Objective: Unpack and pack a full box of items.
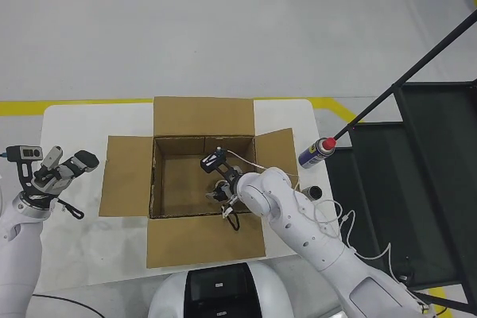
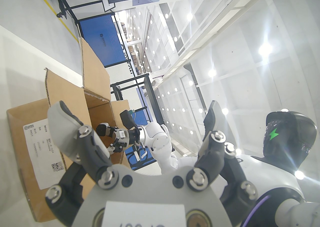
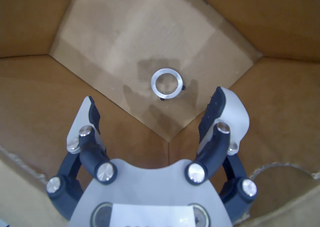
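Observation:
An open cardboard box (image 1: 127, 175) stands mid-table with all its flaps folded outward. My right gripper (image 1: 220, 191) hangs inside it near the right wall, open (image 3: 153, 98) with nothing between its fingers. Just beyond the fingertips a flat silver metal ring (image 3: 166, 84) lies on the box floor (image 3: 140, 25), apart from the fingers. My left gripper (image 1: 84, 161) is held above the table left of the box, open (image 2: 135, 110) and empty, facing the box (image 2: 65, 87) and the right gripper (image 2: 110, 137).
A blue spray can with a red cap (image 1: 316, 151) lies on the table right of the box. A small dark cylinder (image 1: 313, 192) stands nearer the front. A black metal rack (image 1: 429, 175) borders the table's right side.

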Robot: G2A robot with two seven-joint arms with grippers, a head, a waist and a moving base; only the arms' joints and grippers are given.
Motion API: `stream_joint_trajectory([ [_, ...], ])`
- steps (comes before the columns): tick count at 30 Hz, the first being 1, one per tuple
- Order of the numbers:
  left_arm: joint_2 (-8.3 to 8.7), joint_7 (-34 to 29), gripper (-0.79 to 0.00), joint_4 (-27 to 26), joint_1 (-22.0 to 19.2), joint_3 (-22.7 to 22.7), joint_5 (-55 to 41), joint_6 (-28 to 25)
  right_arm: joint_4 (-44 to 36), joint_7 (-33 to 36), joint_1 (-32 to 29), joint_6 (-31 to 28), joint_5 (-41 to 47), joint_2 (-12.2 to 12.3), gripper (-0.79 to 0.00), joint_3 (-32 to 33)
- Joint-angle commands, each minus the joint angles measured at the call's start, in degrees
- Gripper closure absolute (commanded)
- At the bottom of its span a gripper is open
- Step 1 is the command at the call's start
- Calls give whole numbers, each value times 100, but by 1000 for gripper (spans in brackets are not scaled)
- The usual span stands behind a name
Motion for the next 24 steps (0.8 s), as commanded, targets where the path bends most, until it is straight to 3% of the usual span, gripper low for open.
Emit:
stream_joint_trajectory([
  [1,0,0,-785,0,0,0,0,0,118,120,78,12,-48,-10,-785,-35],
  [5,0,0,-785,0,0,0,0,0,397,162,256,63,-98,-47,-785,-105],
  [6,0,0,-785,0,0,0,0,0,474,162,301,78,-67,-60,-653,-116],
  [7,0,0,-785,0,0,0,0,0,553,168,349,82,-38,-74,-456,-133],
  [8,0,0,-785,0,0,0,0,0,635,179,394,81,-2,-88,-363,-152],
  [11,0,0,-785,0,0,0,0,0,842,180,516,61,120,-129,-209,-207],
  [24,0,0,-785,0,0,0,0,0,1520,106,790,158,344,-240,-240,-308],
])
